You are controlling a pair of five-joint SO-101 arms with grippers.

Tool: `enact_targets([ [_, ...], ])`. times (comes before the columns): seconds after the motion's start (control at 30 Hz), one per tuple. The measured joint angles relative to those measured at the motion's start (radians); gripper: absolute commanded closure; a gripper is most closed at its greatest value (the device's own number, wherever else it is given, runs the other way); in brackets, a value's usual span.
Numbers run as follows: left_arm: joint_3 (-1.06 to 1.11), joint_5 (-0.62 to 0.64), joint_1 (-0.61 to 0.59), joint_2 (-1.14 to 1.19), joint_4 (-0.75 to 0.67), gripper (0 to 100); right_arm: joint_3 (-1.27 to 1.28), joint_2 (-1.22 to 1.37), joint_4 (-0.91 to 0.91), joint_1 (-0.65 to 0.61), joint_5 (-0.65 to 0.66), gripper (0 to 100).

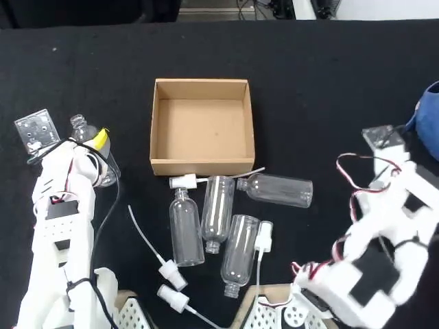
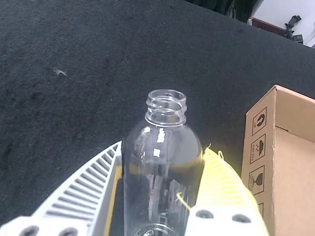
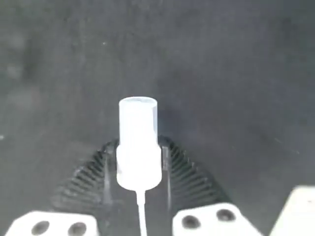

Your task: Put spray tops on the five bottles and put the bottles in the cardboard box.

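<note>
My left gripper is clamped on a clear bottle, its neck uncapped and its base cut off from sight. My right gripper pinches a white spray top, whose tube runs out of view. On the table, four bottles lie among loose spray tops at the box's six o'clock; my held bottle is at its nine. The cardboard box sits open, brown floor showing. Its side carries handling symbols, with no words I can read.
</note>
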Motion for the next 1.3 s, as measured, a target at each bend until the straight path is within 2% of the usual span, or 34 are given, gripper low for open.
enact_targets([
  [0.07, 0.000, 0.000, 0.000, 0.000, 0.000, 97, -0.021, -0.097, 0.075, -0.009, -0.034, 98.8],
  [0.17, 0.000, 0.000, 0.017, 0.000, 0.000, 97, -0.068, -0.250, 0.167, -0.089, -0.164, 98.8],
  [0.37, -0.002, 0.000, 0.077, 0.000, 0.000, 97, -0.244, -0.532, 0.261, -0.387, -0.551, 98.7],
  [0.53, -0.058, 0.000, 0.083, 0.000, 0.000, 97, -0.434, -0.620, 0.249, -0.689, -0.816, 98.7],
  [0.67, -0.123, 0.000, 0.086, 0.000, 0.000, 97, -0.477, -0.624, 0.123, -0.855, -0.944, 98.7],
  [0.83, -0.153, 0.000, 0.092, -0.046, 0.000, 97, -0.480, -0.624, -0.044, -0.967, -1.080, 98.7],
  [0.93, -0.157, 0.000, 0.135, -0.140, 0.000, 97, -0.480, -0.624, -0.138, -1.022, -1.115, 98.7],
  [1.17, 0.006, -0.003, 0.330, -0.470, 0.000, 97, -0.497, -0.624, -0.230, -1.085, -1.126, 98.7],
  [1.3, 0.107, -0.112, 0.440, -0.647, 0.000, 97, -0.546, -0.624, -0.235, -1.145, -1.128, 98.7],
])
